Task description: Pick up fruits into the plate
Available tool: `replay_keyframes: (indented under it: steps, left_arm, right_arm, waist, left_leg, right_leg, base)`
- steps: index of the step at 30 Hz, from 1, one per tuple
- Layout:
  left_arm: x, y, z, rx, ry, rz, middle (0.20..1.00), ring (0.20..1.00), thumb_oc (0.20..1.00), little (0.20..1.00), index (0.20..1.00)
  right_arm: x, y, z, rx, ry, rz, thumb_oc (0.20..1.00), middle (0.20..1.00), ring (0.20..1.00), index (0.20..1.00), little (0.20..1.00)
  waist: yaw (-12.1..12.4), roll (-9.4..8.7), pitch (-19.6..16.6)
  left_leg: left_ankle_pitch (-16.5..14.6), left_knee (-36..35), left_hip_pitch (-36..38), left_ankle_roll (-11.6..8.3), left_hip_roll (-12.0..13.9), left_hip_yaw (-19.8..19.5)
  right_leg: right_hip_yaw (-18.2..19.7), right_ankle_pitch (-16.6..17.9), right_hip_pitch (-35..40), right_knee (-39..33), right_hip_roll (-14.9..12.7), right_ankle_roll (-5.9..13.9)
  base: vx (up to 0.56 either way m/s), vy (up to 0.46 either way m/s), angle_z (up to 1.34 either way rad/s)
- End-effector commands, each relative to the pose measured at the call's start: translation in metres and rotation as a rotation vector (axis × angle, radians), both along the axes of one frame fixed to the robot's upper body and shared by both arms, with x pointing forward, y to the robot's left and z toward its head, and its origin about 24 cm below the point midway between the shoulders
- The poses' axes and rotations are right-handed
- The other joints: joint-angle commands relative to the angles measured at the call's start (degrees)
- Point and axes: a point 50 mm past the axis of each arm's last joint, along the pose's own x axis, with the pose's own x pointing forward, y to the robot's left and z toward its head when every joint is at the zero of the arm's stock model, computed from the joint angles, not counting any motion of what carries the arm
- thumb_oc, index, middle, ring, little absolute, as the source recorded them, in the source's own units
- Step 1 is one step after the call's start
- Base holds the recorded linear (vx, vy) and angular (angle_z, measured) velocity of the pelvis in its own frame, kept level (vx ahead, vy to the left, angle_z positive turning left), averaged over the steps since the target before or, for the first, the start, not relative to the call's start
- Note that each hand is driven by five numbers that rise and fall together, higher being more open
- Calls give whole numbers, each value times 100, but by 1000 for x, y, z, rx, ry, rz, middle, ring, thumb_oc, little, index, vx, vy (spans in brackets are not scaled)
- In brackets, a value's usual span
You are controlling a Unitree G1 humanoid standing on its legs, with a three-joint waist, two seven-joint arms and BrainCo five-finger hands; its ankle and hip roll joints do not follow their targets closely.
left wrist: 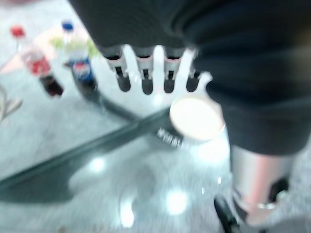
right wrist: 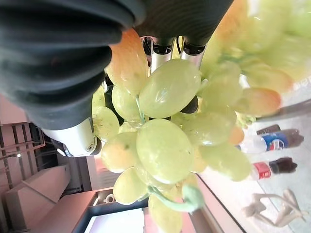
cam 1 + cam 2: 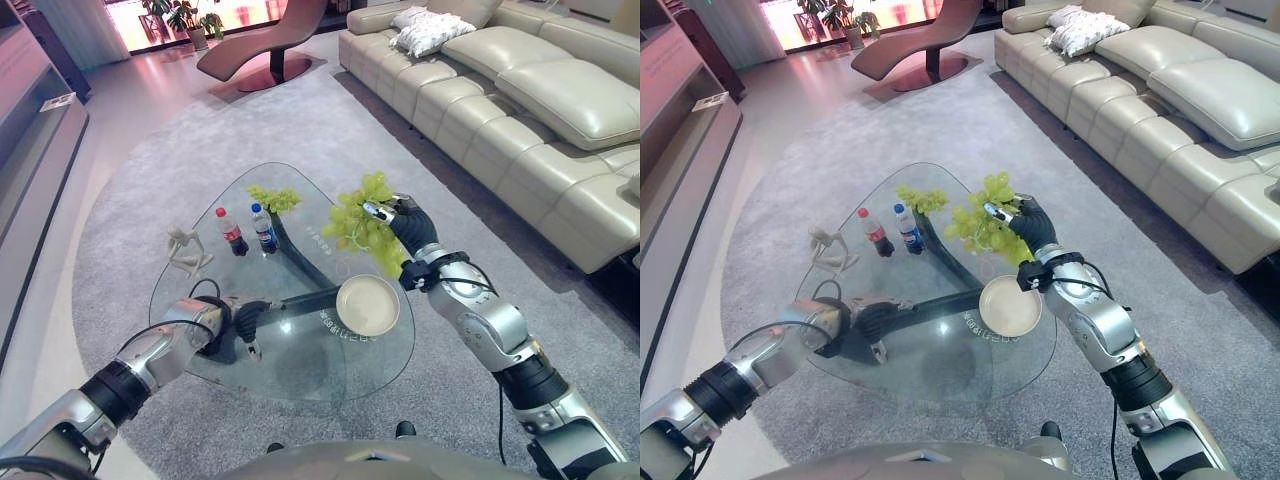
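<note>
Two bunches of green grapes on record, neither yet in the round cream plate [image 3: 368,305], which sits bare near the right edge of the table; judged state of task: roughly midway on the first fruit, second untouched. Working left to right: left hand [image 3: 246,322] is held well above the near left part of the clear glass tabletop with its dark crossed base [image 3: 300,380], fingers straight and relaxed in its wrist view, holding nothing. Beyond it on the glass, a small pale figurine [image 3: 186,250], then a red-capped dark cola bottle [image 3: 231,231] just beside a blue-capped cola bottle [image 3: 264,228], both upright. Behind the bottles lies the smaller loose bunch of green grapes [image 3: 274,197], on the far part of the table, well apart from the plate. Right of centre, the right hand [image 3: 408,228] is lifted above the table with its fingers curled round the larger bunch of yellow-green grapes [image 3: 360,228]; the bunch hangs clear of the glass, beyond the plate rather than over it. Likely remaining: carry this bunch over the plate, set it down, then fetch the far bunch. Room: table stands on a round grey carpet [image 3: 130,200]; long cream leather sofa [image 3: 520,90] with a white cushion [image 3: 428,32] along the right; brown curved lounge chair [image 3: 265,45] at the far end.
</note>
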Motion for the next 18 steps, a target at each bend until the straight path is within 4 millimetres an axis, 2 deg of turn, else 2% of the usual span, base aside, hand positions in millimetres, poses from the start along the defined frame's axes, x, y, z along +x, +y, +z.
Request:
replay_keyframes:
  steps: [1,10,12,13,14,17,18]
  left_arm:
    - [18,10,25,-4,-29,24,1000,1000,1000,1000,1000]
    - [19,22,25,-189,-73,193,1000,1000,1000,1000,1000]
    - [20,34,20,-251,-145,315,1000,1000,1000,1000,1000]
    - [19,37,17,-262,-155,345,1000,1000,1000,1000,1000]
    - [17,45,5,-282,-170,436,1000,1000,1000,1000,1000]
    - [10,52,-15,-287,-173,528,1000,1000,1000,1000,1000]
    - [5,56,-28,-298,-171,588,1000,1000,1000,1000,1000]
  right_arm:
    - [9,11,67,82,-299,50,200,200,200,200,200]
    - [11,-5,48,-12,-247,4,200,200,200,200,200]
    - [12,-13,36,-56,-212,-32,200,200,200,200,200]
    - [13,-16,32,-66,-202,-43,200,200,200,200,200]
    - [16,-24,23,-97,-177,-80,200,200,200,200,200]
    - [21,-32,15,-127,-161,-120,200,200,200,200,200]
    - [23,-36,11,-141,-153,-138,200,200,200,200,200]
  waist:
    - [48,-154,228]
    - [110,-159,271]
    - [152,-181,298]
    - [163,-189,315]
    - [209,-215,365]
    - [262,-244,469]
    - [290,-265,544]
  left_leg:
    - [-593,239,-8,229,-94,-133]
    - [-593,245,-74,244,-123,-144]
    - [-585,257,-118,237,-119,-158]
    - [-584,268,-145,236,-117,-171]
    - [-577,301,-254,238,-118,-213]
    - [-563,342,-399,238,-119,-269]
    - [-554,345,-462,240,-130,-308]
  right_leg:
    - [-164,-548,168,399,-183,225]
    - [-193,-563,145,394,-170,184]
    - [-203,-564,127,395,-165,169]
    - [-205,-569,111,402,-161,161]
    - [-212,-575,26,432,-152,136]
    - [-226,-576,-93,474,-145,103]
    - [-233,-573,-140,477,-139,91]
  base:
    - [0,0,0]
    - [0,0,0]
    - [0,0,0]
    - [-62,-11,1]
    - [-100,-17,2]
    - [-99,-11,3]
    - [-97,-12,3]
